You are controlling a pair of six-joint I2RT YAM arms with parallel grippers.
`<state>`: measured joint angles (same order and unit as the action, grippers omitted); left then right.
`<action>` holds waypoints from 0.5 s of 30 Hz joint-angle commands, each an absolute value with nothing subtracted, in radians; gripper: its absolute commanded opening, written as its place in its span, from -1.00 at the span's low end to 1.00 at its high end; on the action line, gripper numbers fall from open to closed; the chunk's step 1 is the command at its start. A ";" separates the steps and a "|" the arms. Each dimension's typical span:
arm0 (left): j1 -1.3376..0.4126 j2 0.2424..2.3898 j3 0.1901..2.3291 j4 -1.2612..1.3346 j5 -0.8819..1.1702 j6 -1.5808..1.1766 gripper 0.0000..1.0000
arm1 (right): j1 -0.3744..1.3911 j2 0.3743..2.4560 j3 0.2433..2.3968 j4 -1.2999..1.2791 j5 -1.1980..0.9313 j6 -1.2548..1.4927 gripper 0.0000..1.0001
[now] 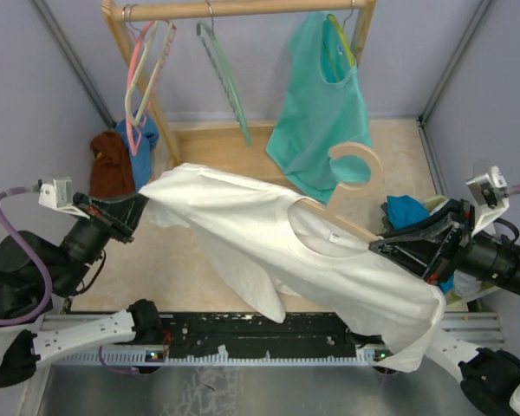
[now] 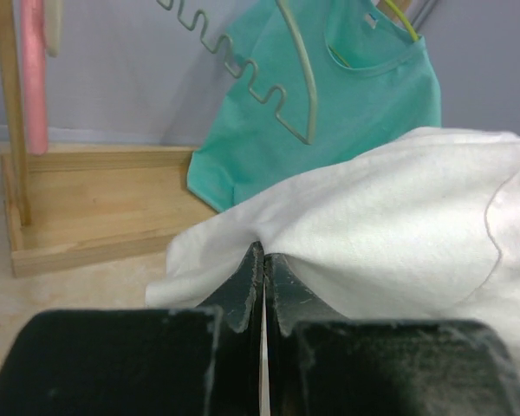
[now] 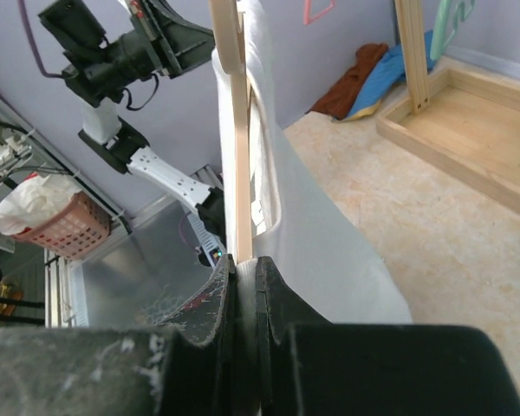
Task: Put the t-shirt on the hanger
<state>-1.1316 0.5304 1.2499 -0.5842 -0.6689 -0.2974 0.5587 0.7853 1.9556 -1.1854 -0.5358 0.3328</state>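
The left claw (image 2: pixel 262 256) is pinching a fold of the shirt (image 2: pixel 390 225) between shut jaws, and the cloth is spreading out just past its tips and to its right. The right claw (image 3: pixel 243 264) is clamping the lower end of the hanger (image 3: pixel 234 130). It is closed on the bar with shirt cloth lying against it, and the bar is rising straight ahead of the tips. Between the two claws the shirt is hanging stretched in the air above the worktop (image 1: pixel 165 269), one side sagging below the right claw. The hanger's hook is showing beyond the right claw, past the neck hole; I cannot tell whether an arm is sitting inside the shirt. Judging by its wrinkles and sag, the shirt is behaving as light, limp, stretchy cloth, likely to slip from a thin-edge grip. A doubled fold at the shoulder seam or neckband is looking like the surer hold. The hanger is looking stiff and smooth, so cloth may slide along it. Farther off, a teal top (image 1: pixel 316 121) is hanging on the rack (image 1: pixel 243 9).
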 commanded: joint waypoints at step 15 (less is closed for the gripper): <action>-1.132 0.737 1.475 -0.754 -0.806 -0.261 -0.38 | 0.557 0.766 1.845 -1.090 -0.488 0.321 -1.00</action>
